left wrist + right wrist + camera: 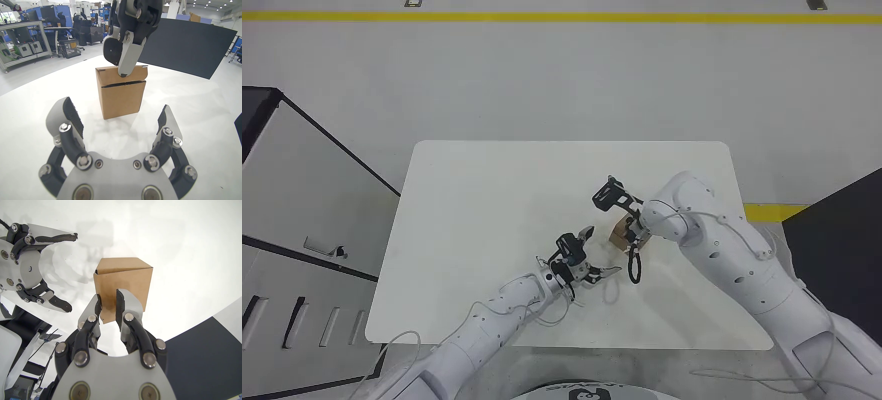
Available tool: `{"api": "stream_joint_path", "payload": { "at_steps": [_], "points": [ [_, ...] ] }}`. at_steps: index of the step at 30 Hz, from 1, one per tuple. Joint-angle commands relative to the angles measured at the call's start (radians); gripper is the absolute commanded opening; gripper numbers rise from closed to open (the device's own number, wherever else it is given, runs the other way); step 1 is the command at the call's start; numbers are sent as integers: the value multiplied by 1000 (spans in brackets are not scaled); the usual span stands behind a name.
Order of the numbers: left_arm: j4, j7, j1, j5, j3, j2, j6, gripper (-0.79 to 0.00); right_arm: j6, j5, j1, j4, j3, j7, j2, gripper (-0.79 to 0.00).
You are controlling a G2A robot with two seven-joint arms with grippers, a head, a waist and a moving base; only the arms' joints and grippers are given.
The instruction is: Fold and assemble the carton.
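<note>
Top view places the carton (618,232) upright on the white worktop (472,200), right of centre and about midway from front to back. The right claw (107,294) comes down on it from above. Its fingers are partly closed at the front edge of the lid, not grasping the flap, with one fingertip above the lid and the other lying against the flap's front. The flap is bent down from the front edge of the lid, not yet tucked, and a dark seam shows between it and the top edge of the front wall (121,106).

The left claw (601,252) sits low, to the near left of the carton. It is released, spread wide and apart from the cardboard, so it touches nothing.

The main risk, judging from this, is that nothing braces the carton. It looks light and stands on a narrow base, so a downward or sideways push on the flap could slide it across the smooth worktop or tip it over. The flap could also miss the seam and land outside the front wall, or buckle if it is pressed before its edge is lined up. A hard pinch on thin cardboard may leave a crease that keeps the lid from closing flat. If the left claw moves in to steady the carton and arrives off-centre, it could knock it askew.
</note>
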Motion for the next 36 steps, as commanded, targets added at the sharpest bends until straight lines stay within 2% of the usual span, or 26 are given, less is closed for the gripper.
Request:
{"api": "stream_joint_path", "payload": {
  "at_steps": [1, 11, 23, 31, 33, 35, 36],
  "points": [
    [-1, 0, 0, 0, 0, 0, 1, 0, 1, 0, 0, -1, 3, 0, 0, -631],
    [-6, -2, 4, 1, 0, 1, 2, 0, -3, 0, -6, -4, 12, 0, -1, -659],
    [-12, -3, 8, 5, -3, 4, 4, 0, -2, -5, -9, -4, 18, -1, -3, -776],
    [-15, -4, 9, 4, -4, 5, 5, 0, -2, -7, -12, -6, 26, -5, -4, -763],
    [-16, -5, 10, 4, -5, 6, 4, 0, -3, -8, -12, -8, 28, -6, -4, -671],
    [-16, -5, 10, 4, -5, 6, 4, 0, -1, -10, -13, -9, 30, -5, -4, -409],
    [-17, -5, 10, 4, -5, 6, 4, 0, -1, -12, -13, -11, 32, -4, -4, -357]
  ]
}}
